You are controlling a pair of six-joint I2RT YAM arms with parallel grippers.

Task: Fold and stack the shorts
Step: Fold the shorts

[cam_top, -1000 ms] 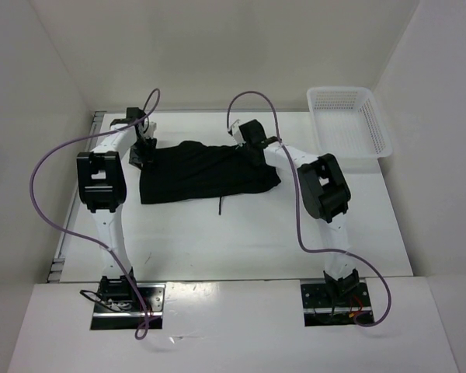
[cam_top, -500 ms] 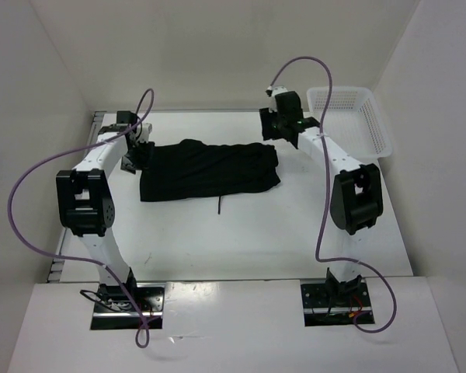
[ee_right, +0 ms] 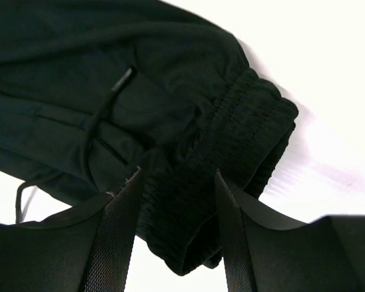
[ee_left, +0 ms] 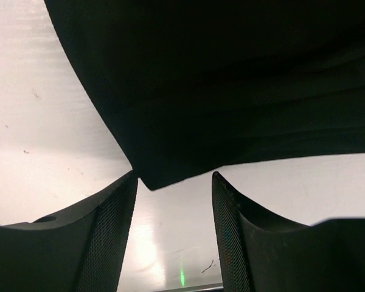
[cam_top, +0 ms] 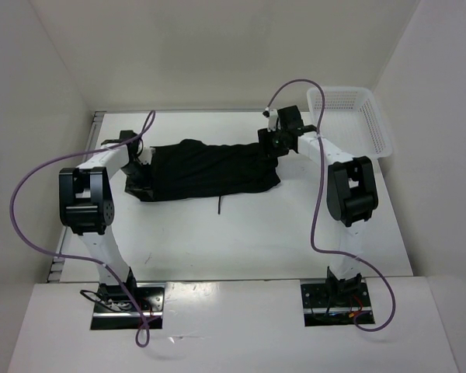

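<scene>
Black shorts (cam_top: pixel 210 167) lie spread on table (cam_top: pixel 241 233). Left gripper (ee_left: pixel 174 176) released, jaws straddling a fabric corner. Right gripper (ee_right: pixel 179 173) released, jaws apart around bunched waistband (ee_right: pixel 243 121).

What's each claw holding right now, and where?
Nothing. Left claw is open at a corner of the shorts; right claw is open, astride their waistband.

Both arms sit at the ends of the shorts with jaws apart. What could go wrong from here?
1. The left gripper has only the very corner of the shorts between its open jaws; closing there may pinch too little and slip.
2. The right gripper straddles the bunched waistband; it may catch uneven layers and skew the fold.
3. The drawstring trails off the near edge and could stick out of the fold.
</scene>
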